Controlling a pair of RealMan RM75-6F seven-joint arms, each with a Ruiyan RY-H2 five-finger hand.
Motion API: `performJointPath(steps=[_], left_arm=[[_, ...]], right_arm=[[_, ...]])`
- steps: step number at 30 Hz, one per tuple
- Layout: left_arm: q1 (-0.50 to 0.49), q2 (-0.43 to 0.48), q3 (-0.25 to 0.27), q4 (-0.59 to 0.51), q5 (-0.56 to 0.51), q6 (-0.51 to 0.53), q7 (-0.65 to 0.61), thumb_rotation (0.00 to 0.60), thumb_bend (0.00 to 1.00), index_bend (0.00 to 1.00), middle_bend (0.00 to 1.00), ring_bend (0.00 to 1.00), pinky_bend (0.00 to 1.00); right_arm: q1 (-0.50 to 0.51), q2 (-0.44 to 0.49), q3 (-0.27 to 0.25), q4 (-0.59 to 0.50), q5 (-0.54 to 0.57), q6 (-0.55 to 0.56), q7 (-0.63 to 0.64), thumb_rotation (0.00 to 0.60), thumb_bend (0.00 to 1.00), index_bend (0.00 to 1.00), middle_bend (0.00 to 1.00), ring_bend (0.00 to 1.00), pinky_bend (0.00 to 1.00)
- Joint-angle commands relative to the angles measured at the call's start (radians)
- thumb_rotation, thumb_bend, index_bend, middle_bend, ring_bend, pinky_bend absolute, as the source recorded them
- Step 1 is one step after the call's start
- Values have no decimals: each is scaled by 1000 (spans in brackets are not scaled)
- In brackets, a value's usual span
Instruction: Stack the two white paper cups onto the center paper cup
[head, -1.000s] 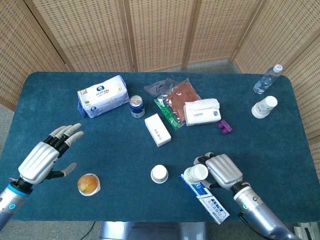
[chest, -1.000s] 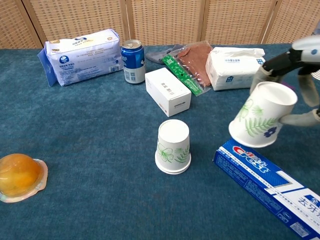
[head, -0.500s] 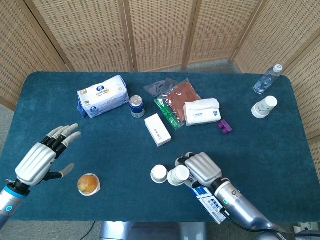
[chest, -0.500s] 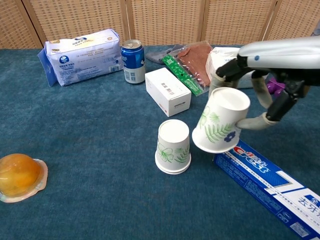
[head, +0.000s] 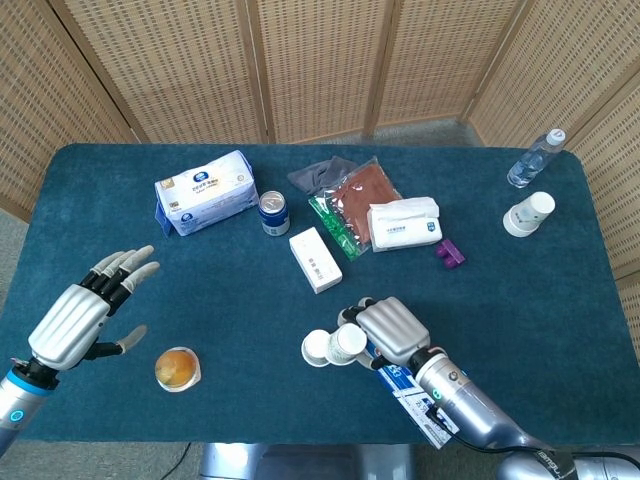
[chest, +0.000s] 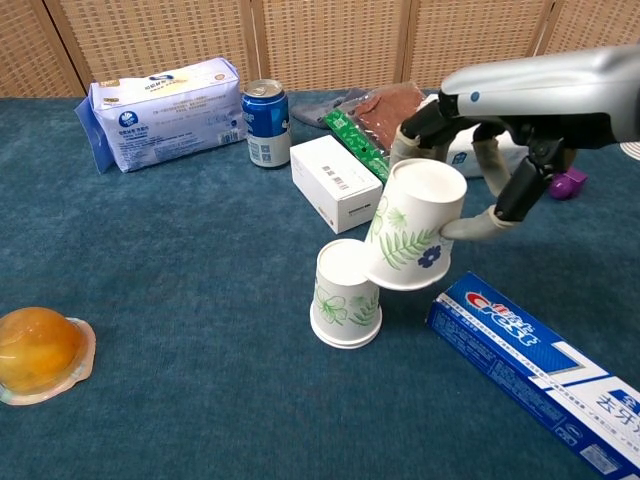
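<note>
The center paper cup (chest: 343, 296) (head: 315, 348) stands upside down on the blue table. My right hand (head: 391, 330) (chest: 470, 175) grips a second upside-down paper cup (chest: 410, 238) (head: 349, 341), tilted and lifted, its rim overlapping the center cup's right top edge. A third paper cup (head: 528, 214) lies at the far right, away from both hands. My left hand (head: 84, 312) hovers open over the left of the table, fingers spread, holding nothing; only the head view shows it.
A toothpaste box (chest: 545, 370) lies just right of the center cup, under my right arm. A white box (chest: 335, 182), blue can (chest: 266, 122), tissue packs (chest: 165, 98), a bagged brown cloth and a grey cloth sit behind. An orange jelly cup (chest: 40, 351) sits front left; a bottle (head: 534, 159) far right.
My right hand has carried the held cup leftward from above the toothpaste box until it overlaps the center cup. The left hand has barely shifted.
</note>
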Motion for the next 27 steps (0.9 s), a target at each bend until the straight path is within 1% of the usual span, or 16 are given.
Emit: performJointPath(steps=[1,14,27], left_arm=[[1,-1,0,2,0,0,-1,600,378,0,0,0,93],[2,-7,-2,17,0,-1,-15,600,378,0,0,0,92],[4,-12,-2,29,-1,1,-25,600,378,0,0,0,91]], right_arm=[[10,-4,1,3,3,6,-4,600,350,332,435,300,590],[65,-47,-16,14,49,25,-35,600,347,332,431,300,591],[111,-76,-15,28,80,39,-44,600,344,332,430,299,590]])
